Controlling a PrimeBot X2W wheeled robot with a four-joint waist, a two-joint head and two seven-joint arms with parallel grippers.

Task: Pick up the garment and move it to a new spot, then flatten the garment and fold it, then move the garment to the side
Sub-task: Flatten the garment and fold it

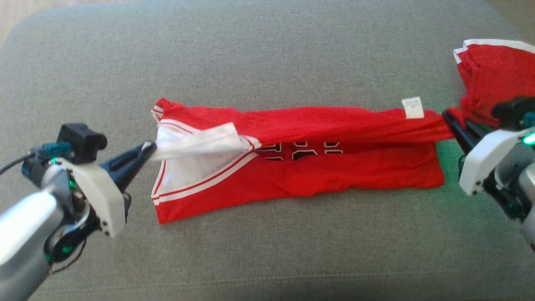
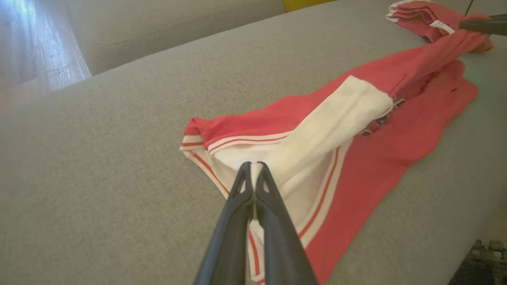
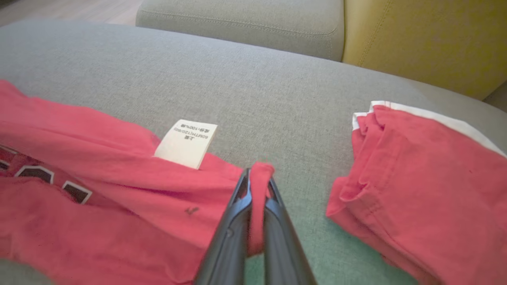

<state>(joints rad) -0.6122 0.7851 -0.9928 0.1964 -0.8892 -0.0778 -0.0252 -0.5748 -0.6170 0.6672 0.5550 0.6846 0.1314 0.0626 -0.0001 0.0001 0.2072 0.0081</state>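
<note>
With left gripper point(image 2: 253, 166) and right gripper point(image 3: 257, 176) jaws clamped on the garment point(image 1: 342, 175), hold even tension and lay the fold flat.

The left arm point(image 1: 21, 228) comes in low from the near left, its silver forearm rising to a white left wrist housing point(image 1: 98, 194) with small green lights glowing beside it. The left gripper point(image 1: 147, 147) points to the right, its two dark fingers point(image 2: 233, 221) pressed flat together and pinching the white end of the garment point(image 1: 334, 167). Over on the right, the right arm point(image 1: 518, 167) reaches in from the edge, its white right wrist housing point(image 1: 480, 163) lit green as well. The right gripper point(image 1: 447, 115) points left and a little away, its fingers point(image 3: 231, 237) closed on a bunched red fold. The two arms are spread wide apart.
</note>
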